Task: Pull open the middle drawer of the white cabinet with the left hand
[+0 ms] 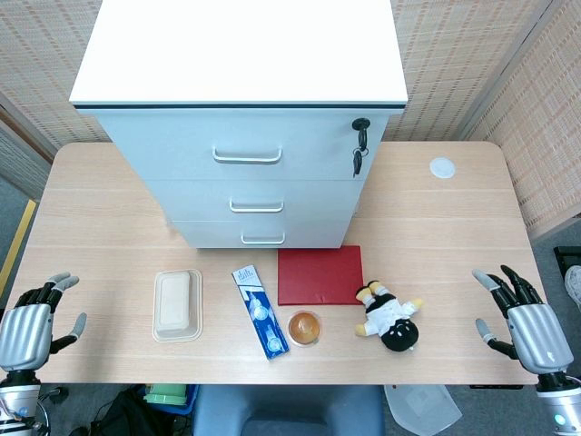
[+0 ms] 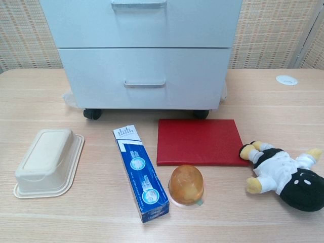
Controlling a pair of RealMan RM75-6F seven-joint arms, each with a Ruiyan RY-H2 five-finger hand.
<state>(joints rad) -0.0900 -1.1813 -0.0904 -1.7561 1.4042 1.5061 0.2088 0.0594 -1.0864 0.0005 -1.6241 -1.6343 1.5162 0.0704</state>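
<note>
Head view: white three-drawer cabinet (image 1: pixel 245 136) at table's (image 1: pixel 436 227) rear centre, middle drawer (image 1: pixel 254 202) closed. Left hand (image 1: pixel 32 322) at near left edge, fingers spread, holding nothing; right hand (image 1: pixel 526 318) likewise at right edge. Before the cabinet: beige plastic tray (image 1: pixel 177 304), blue toothpaste box (image 1: pixel 260 312), red rectangular board (image 1: pixel 320 274), orange jelly cup (image 1: pixel 304 328), plush doll (image 1: pixel 390 320).

The blue toothpaste box (image 2: pixel 141 174) carries blue lettering at its 12 o'clock end, too small to read. Nothing else shows any legible text, number or sign.
</note>
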